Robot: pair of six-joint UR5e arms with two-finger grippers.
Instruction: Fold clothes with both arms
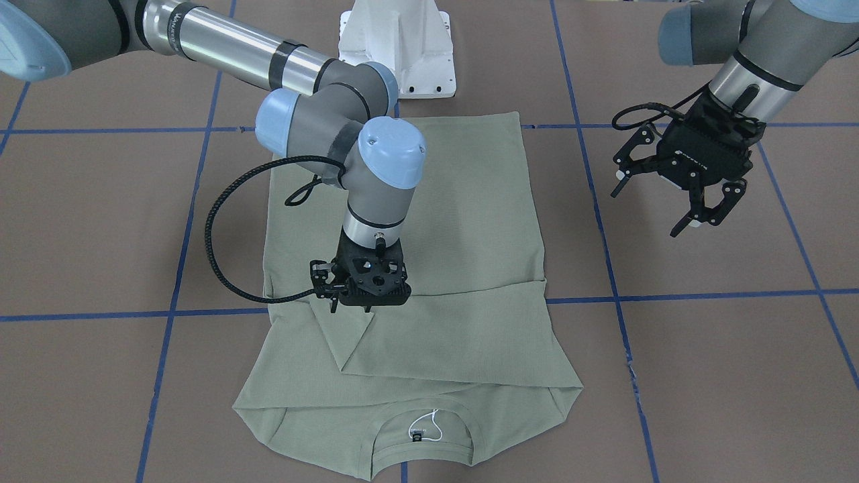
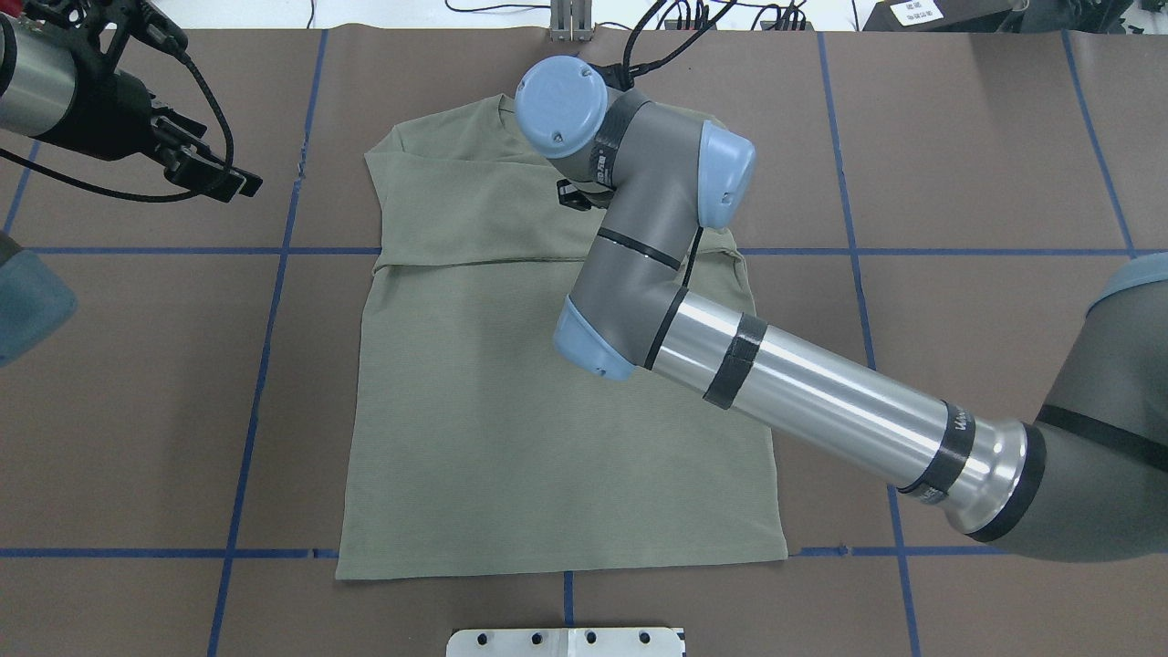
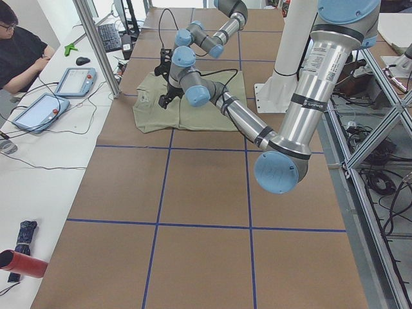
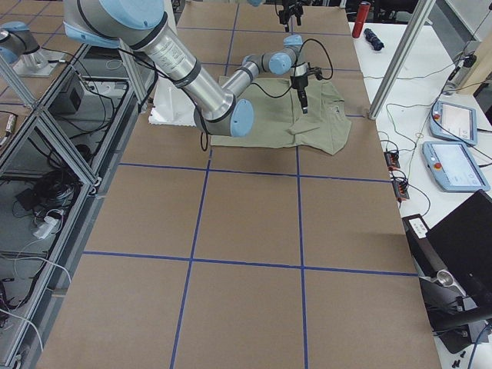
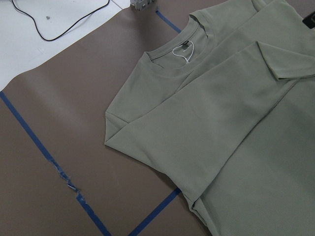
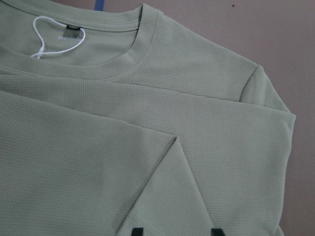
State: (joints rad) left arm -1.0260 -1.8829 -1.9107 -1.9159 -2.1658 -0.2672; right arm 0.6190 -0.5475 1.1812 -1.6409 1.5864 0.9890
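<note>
Shirt (image 1: 470, 201) of fine sage knit lies flat.

I get bright, even light from overhead in every view. Shadows are soft: a thin dark rim along the shirt (image 1: 463, 221) edges and faint shade under the right arm (image 2: 803, 388) where it crosses the cloth. That arm's silver tube throws white glare streaks. The blue joint cap (image 1: 27, 40) nearest the front camera is blurred. Both wrist views are sharp, the knit weave readable, though the white surface (image 5: 44, 44) beyond the table (image 5: 59, 147) edge is nearly blown out. Both side views bow slightly at their margins.
</note>
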